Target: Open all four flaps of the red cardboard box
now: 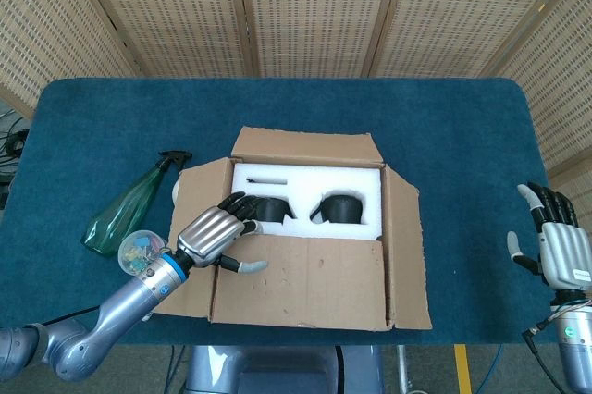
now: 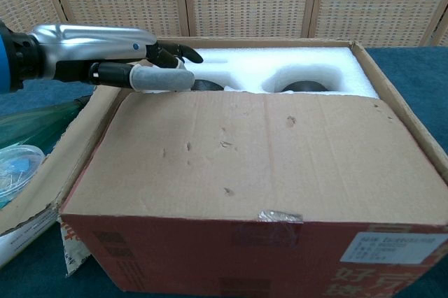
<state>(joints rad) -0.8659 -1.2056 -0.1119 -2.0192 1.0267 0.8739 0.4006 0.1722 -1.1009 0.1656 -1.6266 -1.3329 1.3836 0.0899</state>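
Observation:
The red cardboard box (image 2: 238, 259) stands mid-table, brown on its flaps. Its back flap (image 1: 305, 145), left flap (image 1: 197, 195) and right flap (image 1: 403, 251) are folded outward. The front flap (image 1: 301, 280) (image 2: 259, 147) lies flat over the near half. White foam (image 1: 310, 177) (image 2: 280, 64) holding two black items (image 1: 340, 207) shows in the far half. My left hand (image 1: 215, 231) (image 2: 119, 60) hovers at the middle of the box's left edge, fingers stretched over the foam and thumb lying along the front flap's far edge, gripping nothing. My right hand (image 1: 557, 244) is open at the table's right edge, far from the box.
A green spray bottle (image 1: 125, 206) (image 2: 31, 122) lies left of the box, with a clear ball of coloured bits (image 1: 137, 249) (image 2: 14, 166) beside my left forearm. The blue table (image 1: 462, 135) is backed by a wicker screen (image 1: 305, 6).

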